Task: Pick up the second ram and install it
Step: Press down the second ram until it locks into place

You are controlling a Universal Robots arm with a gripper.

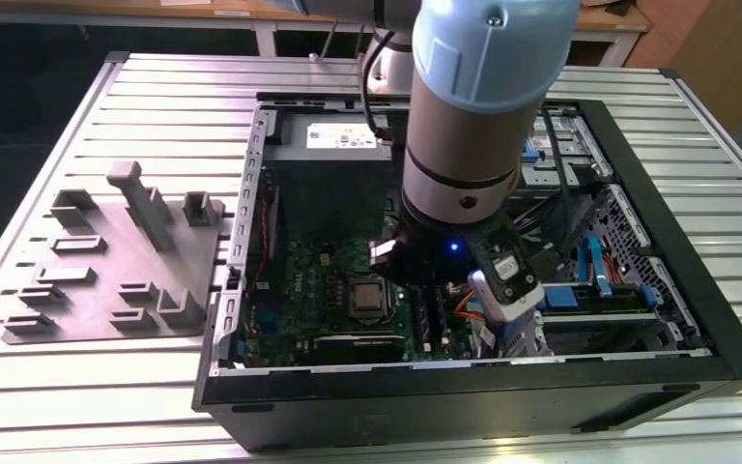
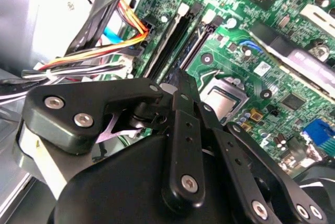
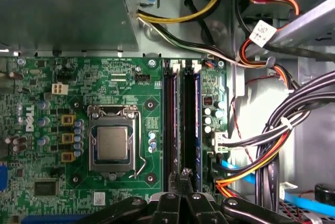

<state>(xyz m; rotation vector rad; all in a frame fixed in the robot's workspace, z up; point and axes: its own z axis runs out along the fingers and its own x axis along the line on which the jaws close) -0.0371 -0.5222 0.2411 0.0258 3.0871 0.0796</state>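
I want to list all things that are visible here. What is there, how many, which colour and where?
table: one, silver metal slats, under everything
plate with raised blocks: one, grey, on the table at the exterior view's left
computer case: one, black, open, beside the plate
power supply: one, grey box, inside the case
motherboard: one, green, on the case floor
processor: one, silver, in its socket on the motherboard
memory slots: several, long, black, side by side next to the processor
cables: many, black, red, yellow, orange, blue, beside the motherboard
arm: one, pale blue and silver, reaching into the case
pincer: one, black, over the memory slots
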